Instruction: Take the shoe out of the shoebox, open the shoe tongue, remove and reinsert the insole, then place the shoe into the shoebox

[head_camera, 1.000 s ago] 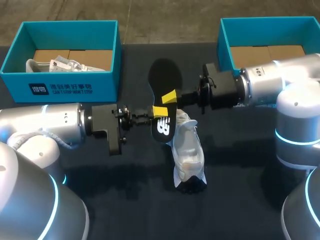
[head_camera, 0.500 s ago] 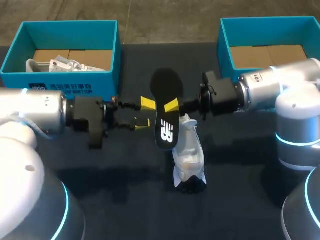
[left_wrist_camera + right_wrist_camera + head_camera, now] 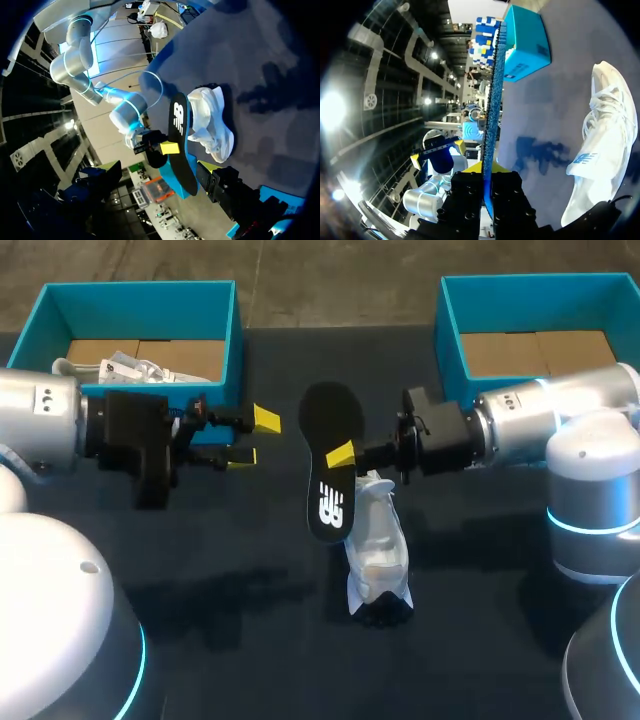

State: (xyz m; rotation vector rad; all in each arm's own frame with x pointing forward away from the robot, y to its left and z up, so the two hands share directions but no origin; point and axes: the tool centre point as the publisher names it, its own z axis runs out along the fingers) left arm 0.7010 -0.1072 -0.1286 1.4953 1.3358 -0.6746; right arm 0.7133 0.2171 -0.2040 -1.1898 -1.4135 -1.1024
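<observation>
A black insole [image 3: 330, 455] with a white logo hangs above the table, and my right gripper [image 3: 342, 454] is shut on its edge near the middle. In the right wrist view the insole [image 3: 492, 100] stands edge-on between the yellow tips of the right gripper [image 3: 487, 172]. Under its lower end, the white shoe [image 3: 375, 550] lies on the dark table; the shoe [image 3: 212, 122] lies beside the insole [image 3: 177, 145] in the left wrist view. My left gripper [image 3: 252, 438] is open and holds nothing, left of the insole and close to the left shoebox [image 3: 140, 410].
The teal left shoebox has a second white shoe [image 3: 130, 368] and paper in it. A teal right shoebox [image 3: 450, 340] stands at the back right, behind my right arm [image 3: 520, 425]. Bare dark table [image 3: 250, 570] lies in front of both arms.
My left gripper has let go of the insole, opened wide and drawn back left toward the left shoebox. The right gripper still holds the insole, which has tilted slightly.
</observation>
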